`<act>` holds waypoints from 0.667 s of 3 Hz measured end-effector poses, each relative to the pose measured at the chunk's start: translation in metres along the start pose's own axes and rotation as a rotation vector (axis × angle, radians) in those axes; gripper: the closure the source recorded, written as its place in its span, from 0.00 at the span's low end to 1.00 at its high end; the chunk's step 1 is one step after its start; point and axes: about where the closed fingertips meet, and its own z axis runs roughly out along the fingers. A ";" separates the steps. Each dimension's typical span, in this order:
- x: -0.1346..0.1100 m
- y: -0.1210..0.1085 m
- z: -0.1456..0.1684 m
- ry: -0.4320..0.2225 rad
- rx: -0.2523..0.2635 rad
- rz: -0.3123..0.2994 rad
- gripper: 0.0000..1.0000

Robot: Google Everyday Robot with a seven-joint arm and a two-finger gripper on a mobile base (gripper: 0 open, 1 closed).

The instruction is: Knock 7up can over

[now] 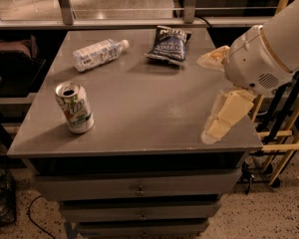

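Here we are with the gripper (204,98) hanging over the right edge of the table (149,108), about midway between near and far. Its two cream fingers (224,116) stand spread apart with bare tabletop showing between them, so we call the claw open and holding nothing.

The target, the 7up can (74,107), sits well apart from it, clear across on the near-left part of the table, close to the left edge. From the claw, the can lies straight out to the left and a touch nearer. There's only the one arm, so it has the whole width of the table to cover.

The can stands upright on its base, long axis vertical, silver top up and the mouth open and dark. We see the white and green label with the logo turned toward us.

Nothing stands between claw and can. The water bottle (98,54) lies on its side at the far left, and the chip bag (168,45) lies flat toward the far middle, both well off the line.

Our read is that a sweep leftward across the near half, meeting the can high on its side, should tip it. A low hit might just slide it toward the left edge.
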 end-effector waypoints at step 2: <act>-0.018 -0.001 0.030 -0.079 -0.002 -0.001 0.00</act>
